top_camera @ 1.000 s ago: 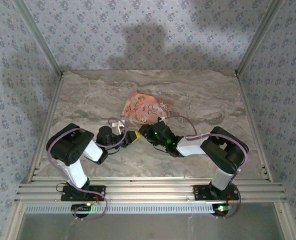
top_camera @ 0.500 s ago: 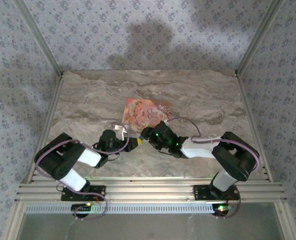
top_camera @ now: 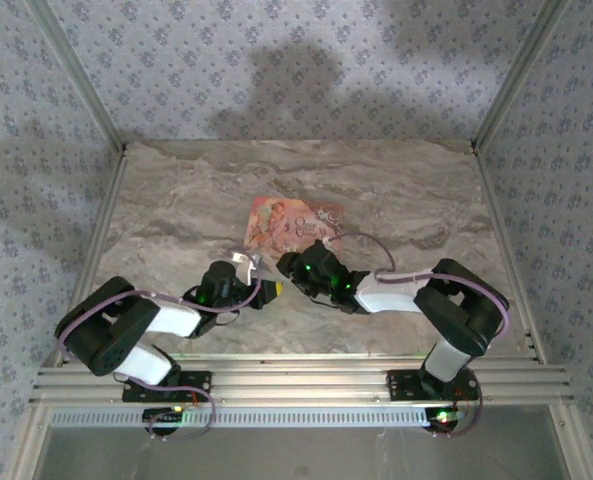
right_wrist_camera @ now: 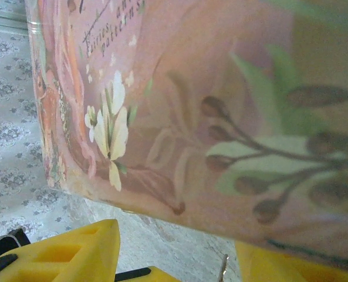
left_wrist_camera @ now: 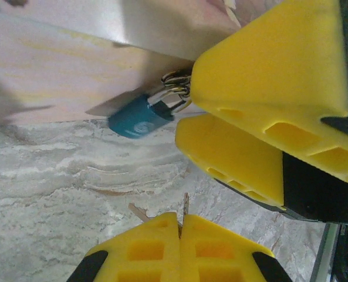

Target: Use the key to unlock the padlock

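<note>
Left wrist | left hand [left_wrist_camera: 179, 220] pinching key [left_wrist_camera: 185, 205] | right hand [left_wrist_camera: 187, 107] at padlock [left_wrist_camera: 139, 116], cannot tell grip

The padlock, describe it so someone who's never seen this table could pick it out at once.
On the marble table, find the pink flowered card near the middle. By its near edge, at the tips of the right gripper's yellow fingers, is the padlock: small teal-blue body, silver shackle, the only blue thing there.

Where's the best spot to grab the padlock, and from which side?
Probably the padlock by its blue body just below the shackle, from the shackle end, where the right gripper faces it. Its bottom end points away, free for the key.
</note>
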Motion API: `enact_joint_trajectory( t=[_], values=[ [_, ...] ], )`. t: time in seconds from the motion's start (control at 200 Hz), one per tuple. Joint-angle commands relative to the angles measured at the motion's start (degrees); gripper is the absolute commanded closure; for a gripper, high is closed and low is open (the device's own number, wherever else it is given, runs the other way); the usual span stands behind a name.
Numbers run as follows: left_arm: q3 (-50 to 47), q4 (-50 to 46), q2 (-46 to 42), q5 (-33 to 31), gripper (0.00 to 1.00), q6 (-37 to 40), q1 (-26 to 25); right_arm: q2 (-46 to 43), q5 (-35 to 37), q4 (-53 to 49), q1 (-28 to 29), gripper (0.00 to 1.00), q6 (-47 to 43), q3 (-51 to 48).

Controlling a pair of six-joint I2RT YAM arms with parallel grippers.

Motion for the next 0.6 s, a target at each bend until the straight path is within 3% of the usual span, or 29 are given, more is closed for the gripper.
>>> enact_joint_trajectory(
  t=[0.0, 0.095, 0.225, 0.305, 0.485, 0.595],
  values=[
    [1.1, -0.9, -1.2, -1.1, 1.0, 1.9, -0.6, 2.2, -0.6, -5.4, 0.9, 0.46, 2.8, -1.1],
    [1.1, -1.3, -1.7, -1.1, 1.0, 1.9, -0.6, 0.4, 2.1, -9.8, 1.6, 0.46, 0.2, -0.5],
    [1.3, -4.4, -3.6, -0.5, 1.0, 2.7, -0.4, -2.4, 9.8, -23.3, 4.0, 0.47, -5.1, 4.3],
    [0.6, -6.8, -5.8, 0.4, 1.0, 3.7, 0.1, -2.9, 11.9, -27.1, 5.1, 0.52, -7.4, 6.6],
    [-2.2, -13.1, -14.8, 4.8, 1.0, 4.8, 4.3, -8.9, 10.4, -22.5, 5.1, 0.59, -9.2, 3.7],
    [-1.4, -21.2, -23.9, 9.4, 1.0, 6.9, 7.8, -14.3, 5.2, -14.8, 3.8, 0.68, -13.6, 0.2]
  ],
)
